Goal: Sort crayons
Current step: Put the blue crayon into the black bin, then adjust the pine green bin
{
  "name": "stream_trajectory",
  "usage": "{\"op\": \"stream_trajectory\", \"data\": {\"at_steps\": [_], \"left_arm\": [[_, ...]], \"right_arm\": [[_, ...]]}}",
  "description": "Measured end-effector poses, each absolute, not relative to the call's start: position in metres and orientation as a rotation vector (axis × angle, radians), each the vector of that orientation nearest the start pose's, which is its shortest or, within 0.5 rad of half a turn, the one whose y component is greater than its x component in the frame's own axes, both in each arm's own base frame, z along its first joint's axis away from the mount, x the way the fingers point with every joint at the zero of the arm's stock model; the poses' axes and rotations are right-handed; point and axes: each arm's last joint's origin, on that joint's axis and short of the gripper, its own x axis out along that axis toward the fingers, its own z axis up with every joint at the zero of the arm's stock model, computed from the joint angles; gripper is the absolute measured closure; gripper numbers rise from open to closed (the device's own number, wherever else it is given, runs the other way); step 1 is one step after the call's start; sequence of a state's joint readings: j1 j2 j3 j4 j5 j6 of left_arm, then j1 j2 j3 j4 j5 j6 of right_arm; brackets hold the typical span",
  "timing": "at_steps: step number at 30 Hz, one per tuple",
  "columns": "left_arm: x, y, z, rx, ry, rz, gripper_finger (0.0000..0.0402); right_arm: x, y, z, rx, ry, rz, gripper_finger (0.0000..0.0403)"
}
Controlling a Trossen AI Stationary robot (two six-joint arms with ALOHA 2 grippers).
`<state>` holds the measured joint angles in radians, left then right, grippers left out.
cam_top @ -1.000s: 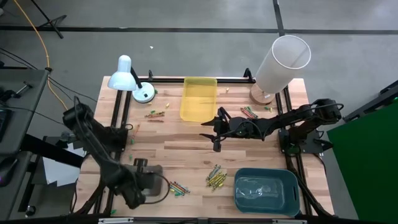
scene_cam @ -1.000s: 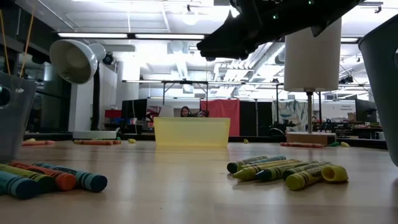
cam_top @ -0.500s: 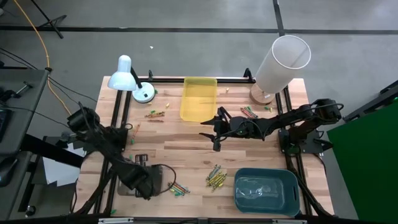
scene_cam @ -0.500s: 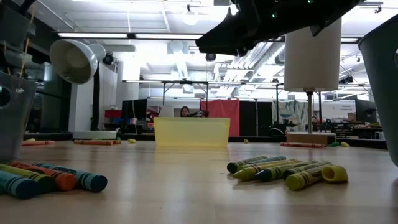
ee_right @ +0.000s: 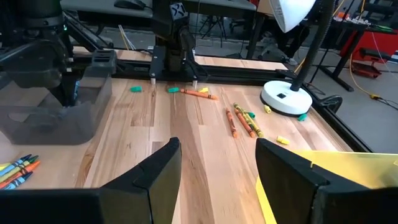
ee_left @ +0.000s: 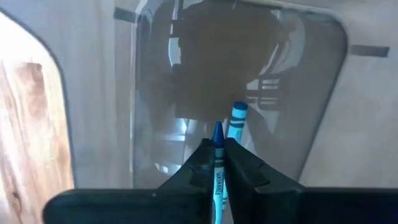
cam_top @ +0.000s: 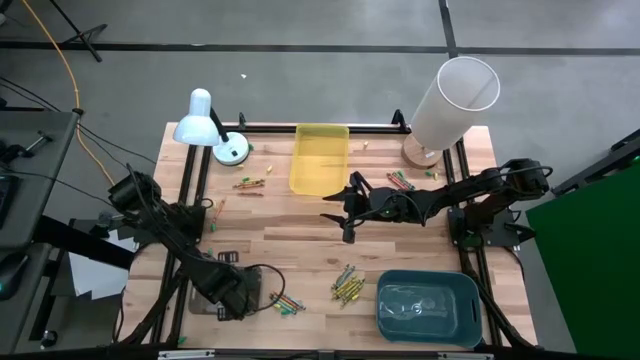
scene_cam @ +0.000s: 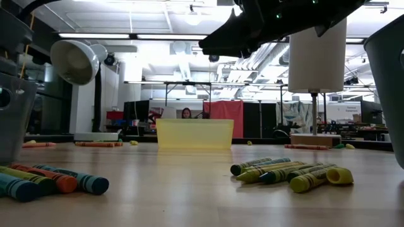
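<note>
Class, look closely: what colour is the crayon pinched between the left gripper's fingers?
Blue: the crayon is best seen in the left wrist view.

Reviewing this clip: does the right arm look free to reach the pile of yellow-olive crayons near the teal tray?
Probably yes. The right pincer hangs open above bare wood, and the pile of yellow-olive crayons lies in the open beside the teal tray, with nothing between. The left pincer is off over the grey tray.

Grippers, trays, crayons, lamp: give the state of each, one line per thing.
Left gripper: over the grey tray, fingers pinching a blue crayon.
Second blue crayon: lying inside the grey tray.
Right gripper: open, empty, raised mid-table.
Yellow tray: upright; empty.
Teal tray: upright, no crayons visible inside.
Loose crayons: lying on the table.
Lamp: standing.
</note>
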<state>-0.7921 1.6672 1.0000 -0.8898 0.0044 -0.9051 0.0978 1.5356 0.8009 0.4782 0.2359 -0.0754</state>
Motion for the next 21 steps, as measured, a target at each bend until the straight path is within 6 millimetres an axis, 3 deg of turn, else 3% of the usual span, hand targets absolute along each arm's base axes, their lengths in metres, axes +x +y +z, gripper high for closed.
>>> {"op": "stream_trajectory", "data": {"at_steps": [6,11,16,21], "left_arm": [[0.194,-0.198,0.166,-0.101,1.577,0.06,0.0326],[0.198,-0.199,0.179,-0.06,1.583,0.032,0.0276],[0.203,-0.191,0.216,0.077,1.584,0.065,0.0247],[0.213,-0.172,0.263,0.256,1.211,0.144,0.0243]], "right_arm": [[0.325,0.025,0.223,-0.118,0.258,-0.128,0.0203],[0.325,0.025,0.223,-0.118,0.259,-0.128,0.0203],[0.325,0.025,0.224,-0.119,0.249,-0.128,0.0203],[0.325,0.025,0.225,-0.117,0.235,-0.129,0.0203]]}}
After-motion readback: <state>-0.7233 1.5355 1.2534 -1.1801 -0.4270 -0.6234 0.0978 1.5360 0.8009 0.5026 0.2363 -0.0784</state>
